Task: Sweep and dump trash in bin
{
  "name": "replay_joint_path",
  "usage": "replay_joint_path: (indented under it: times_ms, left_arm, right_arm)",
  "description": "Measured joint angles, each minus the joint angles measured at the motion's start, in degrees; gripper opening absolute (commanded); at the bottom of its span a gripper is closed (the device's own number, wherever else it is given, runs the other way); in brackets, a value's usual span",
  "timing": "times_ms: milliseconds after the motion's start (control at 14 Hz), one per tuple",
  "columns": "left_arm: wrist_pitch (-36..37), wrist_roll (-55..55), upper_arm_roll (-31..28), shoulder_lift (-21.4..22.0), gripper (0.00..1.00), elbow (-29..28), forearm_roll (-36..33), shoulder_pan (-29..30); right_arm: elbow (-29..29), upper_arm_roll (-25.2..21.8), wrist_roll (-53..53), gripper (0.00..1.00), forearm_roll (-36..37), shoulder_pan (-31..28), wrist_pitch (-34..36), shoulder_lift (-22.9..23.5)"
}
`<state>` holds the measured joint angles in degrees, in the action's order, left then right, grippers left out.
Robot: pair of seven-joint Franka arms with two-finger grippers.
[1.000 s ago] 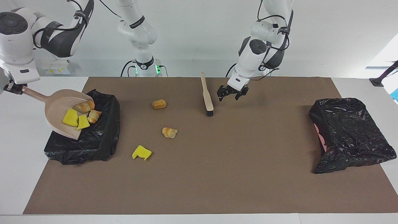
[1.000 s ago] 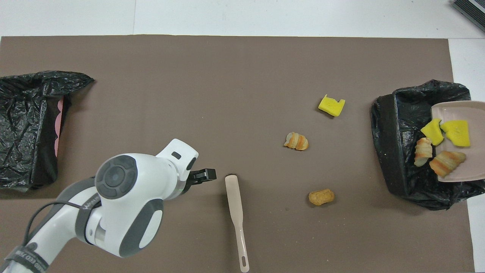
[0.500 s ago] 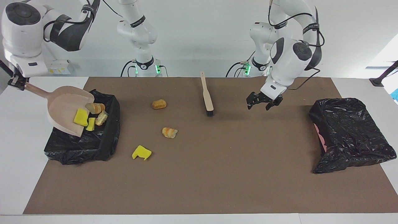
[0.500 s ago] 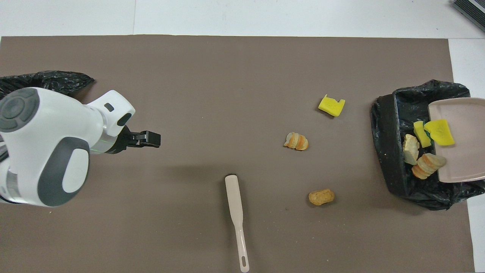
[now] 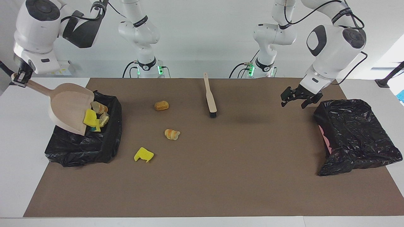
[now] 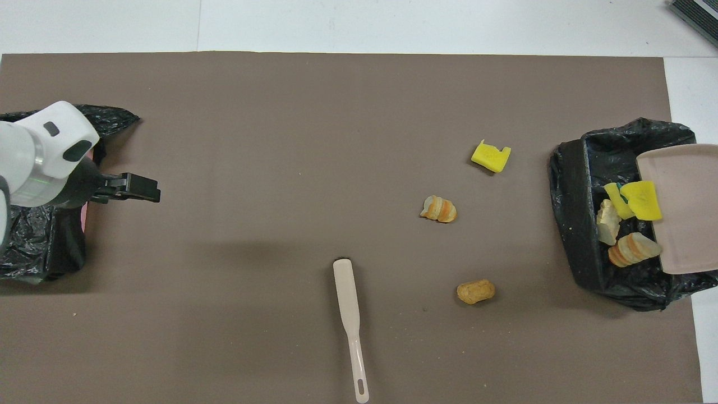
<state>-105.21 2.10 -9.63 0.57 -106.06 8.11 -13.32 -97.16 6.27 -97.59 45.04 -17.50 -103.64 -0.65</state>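
Three pieces of trash lie loose on the brown mat [image 5: 221,176] toward the right arm's end of the table [image 5: 19,157]: a brown bread roll [image 5: 161,105], a striped croissant piece [image 5: 172,134] and a yellow wedge [image 5: 143,154]. In the overhead view the croissant piece sits at about 7 o'clock from the wedge, and the roll at about 5 o'clock from the croissant piece; all three lie well apart. The brush [image 5: 210,99] lies flat near the middle of the mat, handle toward the robots and bristle head away from them, apart from every piece.

The stretch of mat between the brush and the second black bag [image 5: 356,135] is bare, and so is the wide strip along the mat's edge farthest from the robots.

The right hand [image 5: 19,78] is clenched on the handle of the dustpan [image 5: 68,107], holding it tilted over the black-lined bin [image 5: 94,148] at the right arm's end. Two yellow wedges and two striped rolls [image 6: 631,221] crowd the pan's lowered lip and the bin's open mouth; which ones already rest inside the liner cannot be told.

The left hand [image 5: 298,100] hangs released, grasping nothing, above the mat just beside the second bag at the left arm's end. A strip of pink shows at that bag's mouth.
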Motion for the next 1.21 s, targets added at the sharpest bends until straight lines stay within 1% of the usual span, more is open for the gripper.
replay_joint_path:
  times_ms: [143, 429, 643, 786, 929, 1071, 1214]
  left_arm:
    - [0.17, 1.93, -0.06, 0.07, 1.0, 0.41, 0.0, 2.84]
    - [1.2, 3.57, -0.12, 0.15, 1.0, 1.53, -0.01, 7.59]
    - [5.41, 3.69, -0.14, -0.02, 1.0, 4.68, -0.01, 10.22]
    - [8.36, 3.68, -0.05, -0.28, 1.0, 7.65, -0.01, 10.62]
    - [10.81, 3.67, 0.37, -0.6, 1.0, 10.06, -1.6, 10.62]
    - [11.86, 3.66, 1.26, -0.67, 1.0, 11.83, -4.9, 10.58]
    - [12.5, 3.37, 2.35, -0.64, 1.0, 12.8, -7.01, 10.37]
  right_arm:
    - [-0.01, 0.08, 0.01, 0.0, 3.93, 1.81, 0.5, -0.01]
    - [0.44, 0.2, 2.87, 0.0, 10.03, 5.34, 4.99, -0.35]
    - [2.82, 0.25, 3.71, 0.0, 10.75, 5.35, 5.67, -0.69]
    - [3.85, 1.31, 5.35, 0.0, 10.74, 5.39, 5.91, -0.81]
    - [4.35, 3.62, 10.84, 0.0, 9.19, 5.56, 7.3, -0.82]
    - [4.4, 5.03, 17.23, 0.0, 3.15, 6.08, 8.07, -0.81]
    - [4.41, 5.35, 24.35, 0.0, -4.04, 6.82, 8.1, -0.78]
